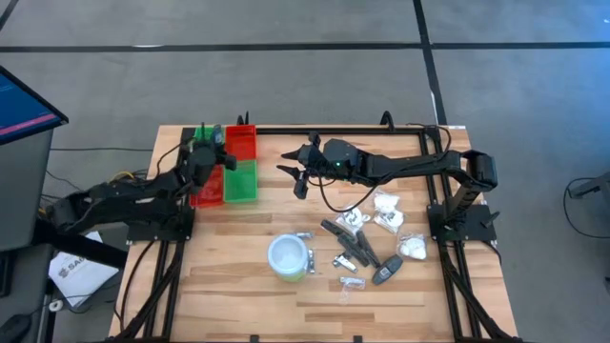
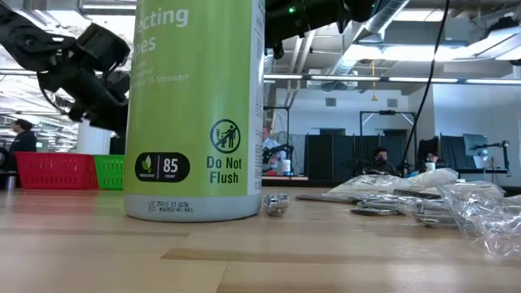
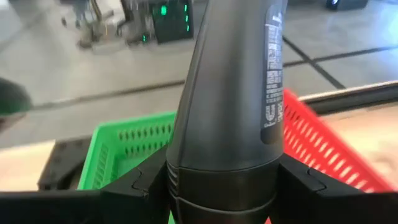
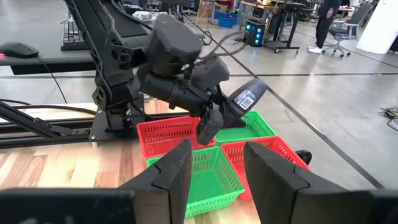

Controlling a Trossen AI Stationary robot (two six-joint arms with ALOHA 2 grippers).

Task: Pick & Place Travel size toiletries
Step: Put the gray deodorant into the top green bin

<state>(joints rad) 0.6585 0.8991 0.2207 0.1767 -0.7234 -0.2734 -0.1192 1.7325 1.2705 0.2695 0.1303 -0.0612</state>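
Observation:
My left gripper (image 1: 212, 145) hovers over the red and green compartment tray (image 1: 244, 187) and is shut on a dark grey tube (image 3: 230, 93). The tube also shows in the right wrist view (image 4: 245, 96), above the tray's baskets (image 4: 211, 171). My right gripper (image 1: 297, 179) is open and empty above the table's middle, its fingers (image 4: 177, 171) pointing toward the tray. The other toiletries (image 1: 367, 238) lie loose on the table's right half: dark sticks and ovals (image 1: 348, 243), white packets (image 1: 386, 211) and clear sachets (image 1: 351, 282). My left gripper pinches the tube's wide cap end (image 3: 221, 186) between its two fingers, one on each side. The tube runs on past the fingertips, away from the wrist. It is lifted clear above the tray, its free end tilted upward (image 4: 252, 92).
A round white tub with a green side (image 1: 289, 257) stands near the table's front middle and fills much of the low view (image 2: 195, 106). Black frame rails (image 1: 448, 205) stand at both table sides. Bare wood lies between the tray and the tub.

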